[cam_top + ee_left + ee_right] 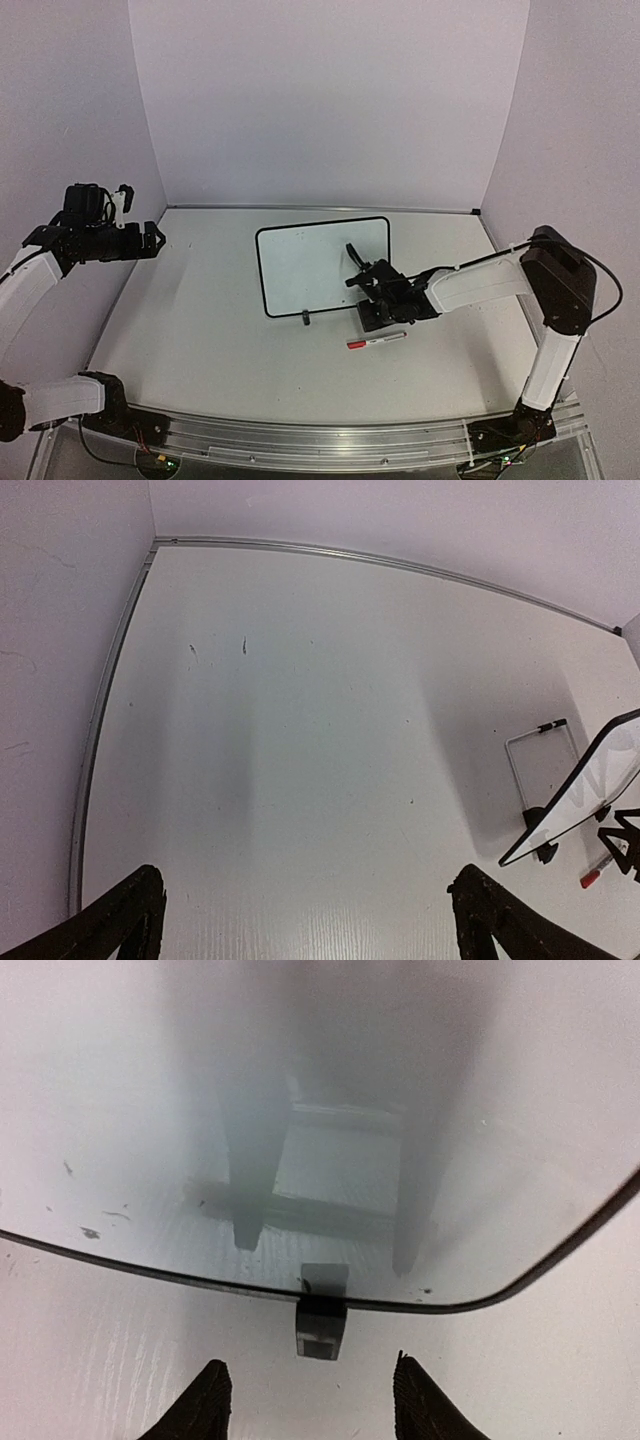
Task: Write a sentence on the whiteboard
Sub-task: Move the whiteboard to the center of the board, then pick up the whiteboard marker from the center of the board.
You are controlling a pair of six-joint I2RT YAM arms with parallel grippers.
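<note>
The whiteboard [320, 262] stands tilted at the middle of the table, and no sentence shows on its white face. My right gripper [362, 283] is open and empty at the board's lower right corner. In the right wrist view its open fingertips [205, 1400] flank the board's small black foot [321, 1325] below the bottom frame, without touching it. The red-capped marker [377, 341] lies on the table just in front of the right gripper. My left gripper [158, 240] is open and empty, raised over the far left. The board [590, 790] and marker [602, 868] show at the left wrist view's right edge.
The board's wire stand [540, 765] rests on the table behind it. Purple walls [330, 100] close in the back and both sides. A metal rail [320, 440] runs along the near edge between the arm bases.
</note>
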